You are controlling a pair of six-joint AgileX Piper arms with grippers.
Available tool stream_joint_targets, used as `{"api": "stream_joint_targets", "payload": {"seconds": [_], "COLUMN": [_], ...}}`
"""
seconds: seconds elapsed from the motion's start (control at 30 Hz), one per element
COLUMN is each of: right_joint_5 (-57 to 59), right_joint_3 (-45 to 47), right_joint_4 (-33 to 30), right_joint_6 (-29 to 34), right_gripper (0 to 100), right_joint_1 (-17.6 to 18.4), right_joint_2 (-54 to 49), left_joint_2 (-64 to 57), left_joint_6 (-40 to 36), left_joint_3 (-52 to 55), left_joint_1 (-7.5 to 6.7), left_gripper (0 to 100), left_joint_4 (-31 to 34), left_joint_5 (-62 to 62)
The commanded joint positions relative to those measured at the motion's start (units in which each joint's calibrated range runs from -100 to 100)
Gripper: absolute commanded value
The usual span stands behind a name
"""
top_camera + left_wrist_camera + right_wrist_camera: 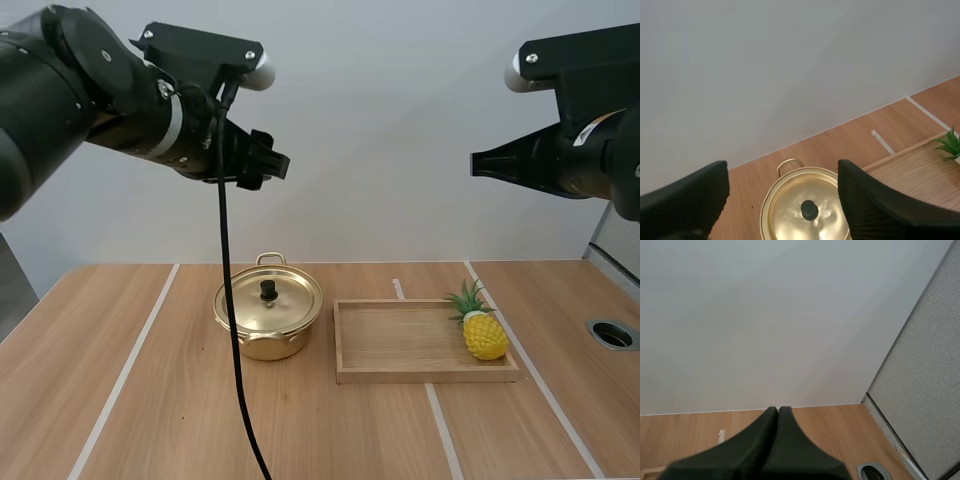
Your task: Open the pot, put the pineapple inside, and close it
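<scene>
A gold pot [268, 318] stands on the table left of centre, its lid on and a black knob [268, 290] on top. The left wrist view looks down on the same pot [807, 212], framed between my own spread fingers [875, 205]. My left gripper [268, 163] hangs open high above the pot. A yellow pineapple [482, 330] with green leaves lies at the right end of the wooden tray [400, 372]. My right gripper [478, 163] is shut, high above the tray's right end; its fingers [777, 440] lie together as one dark wedge.
White tape lines [125, 370] run across the wooden table. A round metal grommet [612, 334] sits in the table at the far right, beside a grey partition [925, 390]. A plain white wall [390, 130] stands behind the table.
</scene>
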Motion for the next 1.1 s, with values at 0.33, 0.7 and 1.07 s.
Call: {"api": "stream_joint_targets", "payload": {"seconds": [0.33,0.7,1.07], "right_joint_5": [1.47,1.92,3.44], "right_joint_3": [-0.45,-0.45,-0.45], "right_joint_4": [2.47,2.4,2.4], "right_joint_6": [-0.14,-0.14,-0.14], "right_gripper": [0,0,0], "right_joint_1": [-0.23,-0.23,-0.23], "right_joint_2": [-0.2,-0.2,-0.2], "left_joint_2": [8.82,16.27,23.34], "left_joint_6": [3.3,5.56,7.54], "left_joint_3": [3.09,3.09,3.09], "left_joint_1": [-0.18,-0.18,-0.18], "left_gripper": [100,100,100], "left_joint_4": [-3.02,-5.21,-6.07], "left_joint_5": [0.03,-0.65,-3.24]}}
